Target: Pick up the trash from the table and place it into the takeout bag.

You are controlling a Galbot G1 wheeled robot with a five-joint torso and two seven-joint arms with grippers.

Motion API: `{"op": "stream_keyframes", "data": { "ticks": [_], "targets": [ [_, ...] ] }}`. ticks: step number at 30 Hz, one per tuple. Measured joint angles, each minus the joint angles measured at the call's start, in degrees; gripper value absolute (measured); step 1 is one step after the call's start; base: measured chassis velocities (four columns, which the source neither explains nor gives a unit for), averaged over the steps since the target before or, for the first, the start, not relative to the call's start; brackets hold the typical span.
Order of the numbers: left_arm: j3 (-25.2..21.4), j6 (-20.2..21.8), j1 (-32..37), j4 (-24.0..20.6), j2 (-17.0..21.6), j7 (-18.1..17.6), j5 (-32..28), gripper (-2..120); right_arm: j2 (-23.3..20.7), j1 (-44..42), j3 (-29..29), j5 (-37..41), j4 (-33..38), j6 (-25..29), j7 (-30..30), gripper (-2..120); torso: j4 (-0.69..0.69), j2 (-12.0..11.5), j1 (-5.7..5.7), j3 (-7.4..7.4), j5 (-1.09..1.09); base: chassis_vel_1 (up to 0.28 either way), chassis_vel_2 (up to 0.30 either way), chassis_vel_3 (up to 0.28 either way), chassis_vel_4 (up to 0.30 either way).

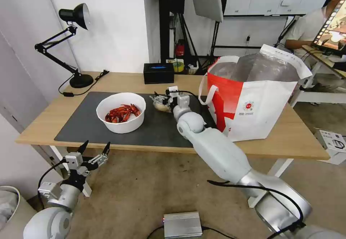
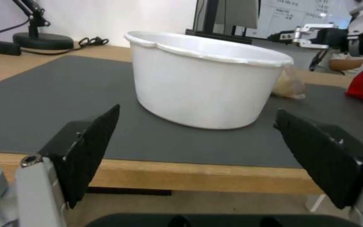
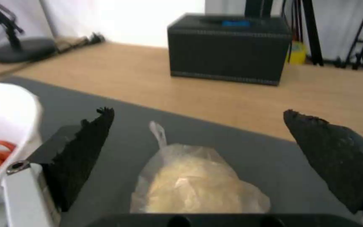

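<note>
Right gripper (image 1: 161, 100) reaches out over the dark mat (image 1: 83, 118) on the table (image 1: 299, 138), its jaws spread wide on either side of the small clear bag (image 3: 198, 183) holding a beige lump; the bag lies on the mat between the black fingertips (image 3: 85, 148), and no contact can be made out. Left gripper (image 1: 95, 152) hangs just in front of the table's near edge, also spread open and holding nothing, facing the white bowl (image 1: 121, 112). That bowl sits on the mat with red crayfish shells (image 1: 122, 113) inside, just beside the small bag. Right of both, the takeout bag (image 1: 252, 98) stands upright on the table with its foil-lined mouth open. Behind the mat, a black box (image 1: 158, 73) rests on the bare wood, and a black desk lamp (image 1: 72, 44) stands at the far left corner.
</note>
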Motion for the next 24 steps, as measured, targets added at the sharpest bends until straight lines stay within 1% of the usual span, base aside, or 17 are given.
{"op": "stream_keyframes", "data": {
  "ticks": [2,5,9,14,17,22,24],
  "targets": [
    [0.04,-0.01,0.00,0.03,-0.02,0.04,-0.01,100,0.23,0.46,-0.12,0.14,-0.43,-0.88,0.40,100,-0.01,0.00,0.00,0.00,0.00,0.000,0.000,0.000,0.000],
    [0.08,-0.10,0.03,0.32,-0.15,0.43,-0.02,100,1.17,1.65,-0.24,1.62,-2.09,-4.66,2.06,100,0.00,0.00,0.00,0.00,0.00,0.000,0.000,0.000,0.000],
    [-0.09,-0.33,0.13,0.62,-0.17,0.90,-0.05,100,1.47,1.52,-0.18,2.48,-3.24,-6.10,2.23,100,-0.01,0.00,0.00,-0.01,0.00,0.000,0.000,0.000,0.000],
    [-0.25,-0.46,0.17,0.70,-0.16,1.07,-0.13,100,1.58,1.12,-0.24,2.67,-3.63,-6.22,2.19,100,-0.01,0.00,0.00,0.00,0.00,0.000,0.000,0.000,0.000],
    [-0.33,-0.54,0.19,0.73,-0.24,1.11,-0.17,100,2.75,0.00,0.00,1.98,-4.93,-5.86,2.16,100,-0.01,0.01,0.00,0.00,0.00,0.000,0.000,0.000,0.000],
    [-0.27,-0.65,0.18,0.78,-0.31,1.16,-0.17,100,3.36,-0.18,0.19,1.22,-5.89,-5.68,2.18,100,0.00,0.01,0.00,0.00,0.01,0.000,0.000,0.000,0.000],
    [-0.24,-0.87,0.18,0.95,-0.37,1.23,-0.17,100,3.74,-0.21,0.43,1.01,-6.52,-5.66,2.31,96,-0.01,0.01,0.00,-0.01,0.00,0.000,0.000,0.000,0.000]
  ]
}}
